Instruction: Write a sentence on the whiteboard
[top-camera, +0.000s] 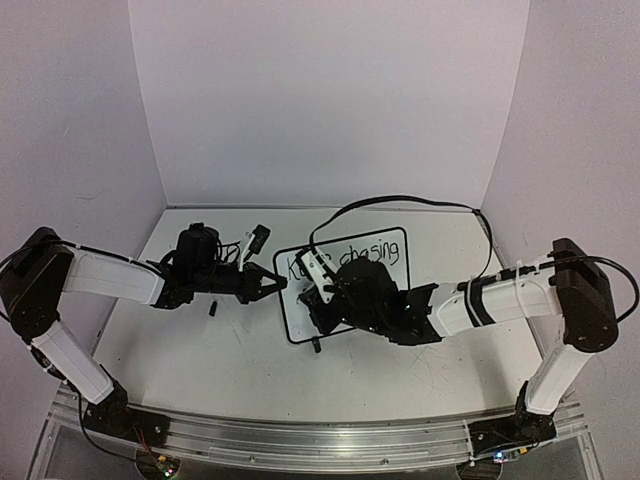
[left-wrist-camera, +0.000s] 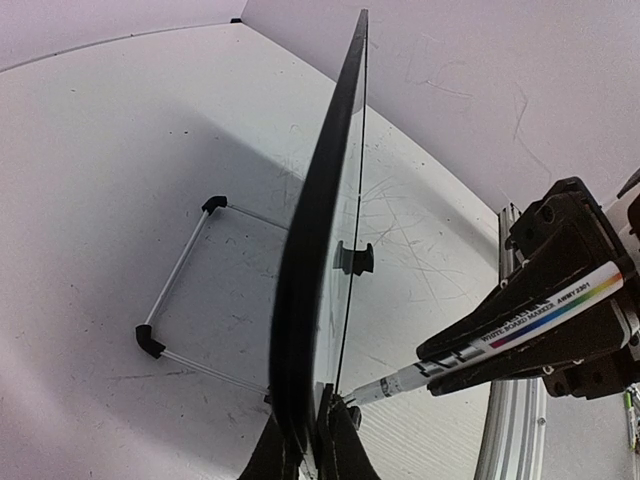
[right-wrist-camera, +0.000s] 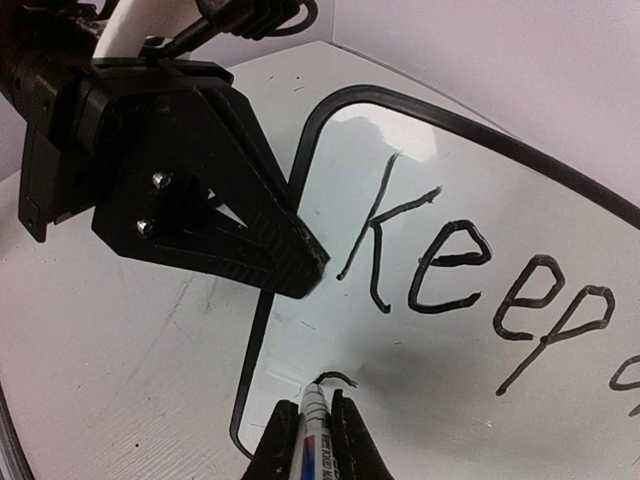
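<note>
We see the whiteboard (right-wrist-camera: 480, 380) propped at a slant in the middle of the overhead view. In the right wrist view it fills the right half of the frame. The sentence (right-wrist-camera: 450, 270) is unfinished. "Keep" runs across the upper part of the board and "chasing" shows after it from above. Only a short curved stroke (right-wrist-camera: 335, 379) marks the second line, low and left of centre.

The left gripper (left-wrist-camera: 312, 445) is pressed together on the board's black frame at its left edge. One finger lies on each face, clear of the lettering. The right gripper (right-wrist-camera: 315, 440) pinches a whiteboard marker (right-wrist-camera: 316, 405) close to its nib. The nib is touching or almost touching the board beside that stroke.

We judge the board to be light, thin and stiff, with a glossy face that gives the nib little friction. Resting on a slim wire stand (left-wrist-camera: 180, 300), it would probably tip or slide under pen pressure, so the clamp on it matters. The frame edge is the sensible place to hold it, because a finger on fresh ink would likely smear it. The marker barrel looks smooth and narrow. A grip low on the barrel should keep the nib from wobbling, and light pressure ought to be enough.
</note>
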